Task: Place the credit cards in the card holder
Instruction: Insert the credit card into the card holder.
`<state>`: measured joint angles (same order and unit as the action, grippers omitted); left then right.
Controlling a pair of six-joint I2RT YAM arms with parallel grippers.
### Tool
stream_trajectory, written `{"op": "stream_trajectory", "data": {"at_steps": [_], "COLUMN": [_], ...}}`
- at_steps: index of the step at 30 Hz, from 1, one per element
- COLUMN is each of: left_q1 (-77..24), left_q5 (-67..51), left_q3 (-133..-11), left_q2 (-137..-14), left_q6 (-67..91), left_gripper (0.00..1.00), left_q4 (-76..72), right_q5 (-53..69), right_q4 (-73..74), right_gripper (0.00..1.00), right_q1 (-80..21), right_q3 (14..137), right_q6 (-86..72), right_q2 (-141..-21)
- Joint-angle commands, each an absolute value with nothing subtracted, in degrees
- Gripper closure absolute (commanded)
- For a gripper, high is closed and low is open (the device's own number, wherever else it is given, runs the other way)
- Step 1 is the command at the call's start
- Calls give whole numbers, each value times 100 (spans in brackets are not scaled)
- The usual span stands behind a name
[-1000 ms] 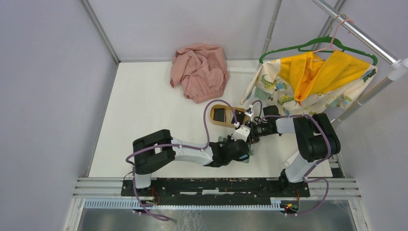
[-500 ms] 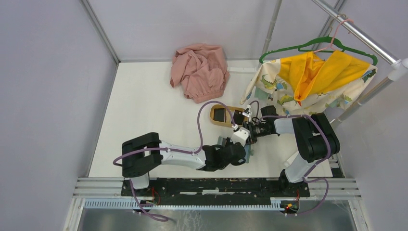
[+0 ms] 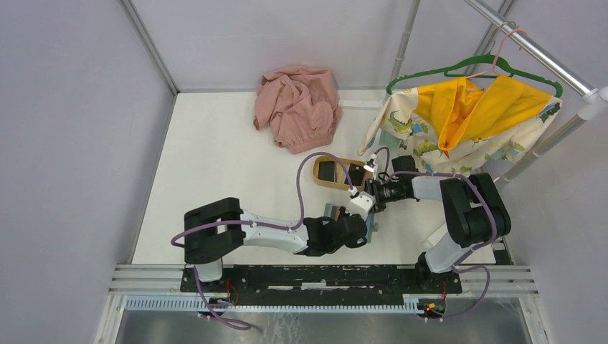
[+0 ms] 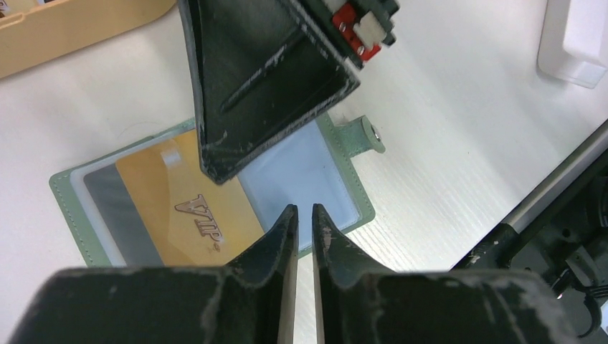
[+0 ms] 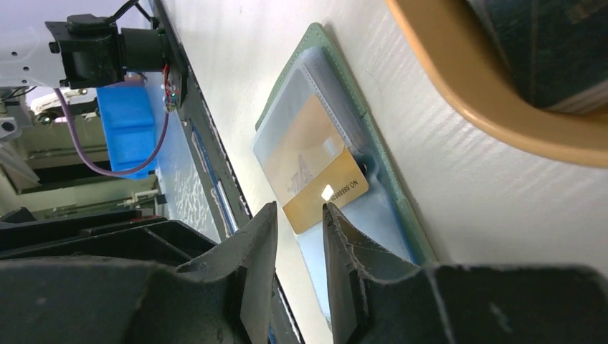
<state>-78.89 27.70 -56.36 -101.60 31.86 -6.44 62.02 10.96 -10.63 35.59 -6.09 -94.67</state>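
The card holder (image 4: 308, 179) lies open and flat on the white table, green rim outside and blue-grey inside. A gold credit card (image 4: 179, 208) marked VIP lies on its left half, partly under a clear slot. The right wrist view shows this card (image 5: 315, 172) sticking out of a pocket of the holder (image 5: 337, 64). My right gripper (image 5: 300, 208) is open and empty, its tips at the card's protruding end. One right finger (image 4: 265, 79) leans over the holder. My left gripper (image 4: 305, 211) hovers at the holder's near edge, jaws a narrow slit apart, holding nothing. A black credit card (image 3: 326, 170) lies in the tray.
An oval wooden tray (image 3: 331, 172) sits just behind the holder. A pink cloth (image 3: 297, 106) lies at the back. A yellow and patterned garment (image 3: 466, 122) hangs from a green hanger at the right. The metal rail (image 4: 545, 208) runs along the table's near edge.
My left arm has risen slightly, keeping its gripper over the holder's near edge while its jaws narrowed. The right gripper has stayed over the holder.
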Motion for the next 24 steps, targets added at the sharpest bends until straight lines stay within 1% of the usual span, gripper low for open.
{"op": "stream_trajectory", "data": {"at_steps": [1,3,5,9,12,17,19,21,24], "left_q1": [-7925,-7921,-7921,-7919,-7883,-7558,-7335,-7080,-6662], "left_q5": [2845,2943,3079,3280,3434,3297,3095,2809,2194], "left_q3": [-5837,-5792,-5683,-5239,-4912,-4384,-4148,-3888,-3446], "left_q2": [-10197,-10144,-10009,-9557,-9244,-8808,-8622,-8428,-8154], "left_q6": [3147,3125,3097,2956,2895,2995,3049,3106,3172], "left_gripper": [82,82,83,83,82,82,79,74,69], "left_q4": [-879,-858,-849,-996,-1023,-1134,-1287,-1489,-1959], "right_q5": [5851,5775,5762,5654,5530,5457,5414,5398,5422], "right_q4": [1160,1160,1114,1042,888,-34,-570,-1085,-1558], "right_gripper": [66,67,72,77,79,83,83,83,83], "right_q1": [-934,-931,-934,-930,-927,-929,-939,-947,-992], "right_q3": [3661,3615,3569,3504,3384,2844,2506,2193,1937], "right_q6": [-375,-336,-335,-205,-48,-46,-45,-225,-496], "right_q2": [-9145,-9141,-9146,-9065,-8874,-8281,-8009,-7787,-7717]}}
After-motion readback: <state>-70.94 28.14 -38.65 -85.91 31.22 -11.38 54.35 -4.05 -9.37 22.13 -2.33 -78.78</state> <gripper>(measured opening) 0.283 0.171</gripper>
